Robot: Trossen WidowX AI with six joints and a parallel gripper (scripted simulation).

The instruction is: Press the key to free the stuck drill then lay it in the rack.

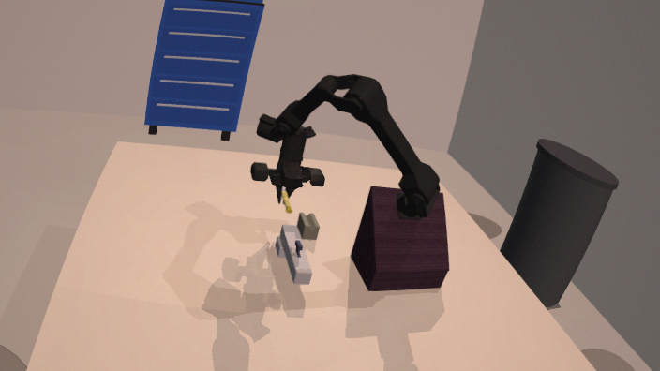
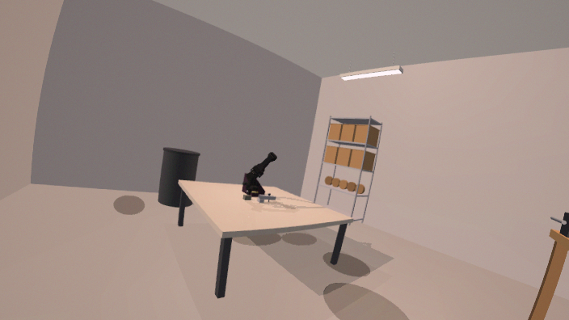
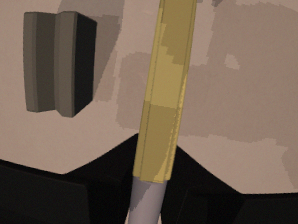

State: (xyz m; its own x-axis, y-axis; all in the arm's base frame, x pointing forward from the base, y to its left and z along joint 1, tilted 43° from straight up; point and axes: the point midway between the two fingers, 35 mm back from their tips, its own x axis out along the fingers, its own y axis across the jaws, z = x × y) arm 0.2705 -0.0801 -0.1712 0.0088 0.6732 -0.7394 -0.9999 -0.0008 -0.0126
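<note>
Gripper (image 1: 283, 197) (image 3: 150, 141) fingers were closed on the drill (image 1: 287, 201) (image 2: 254, 193) (image 3: 166, 95), which ran out past the fingertips at a tilt. In the wrist view its pale grey shank (image 3: 147, 202) lay between the dark fingers, while the long yellow part reached away from them, crossing the view at a slight slant and running out at the upper edge. From above, the yellow end pointed down from the gripper toward the grooved grey rack (image 1: 308, 227) (image 2: 246, 197) (image 3: 62, 65), with a gap left between the two. The rack stood on the table (image 1: 164, 323) (image 2: 242, 220), off to the left of the drill in the wrist view, its groove facing the camera. Near the rack, apart from it, was the long pale holder (image 1: 295, 262) (image 2: 264, 199) with the small dark key (image 1: 298, 248) at its middle; whether the key was pressed down could not be told. The drill was clear of that holder and had not been laid in the rack. Behind the gripper the black arm (image 1: 389, 126) (image 2: 264, 163) arched up and back to the dark purple pedestal (image 1: 408, 258) on the table.
</note>
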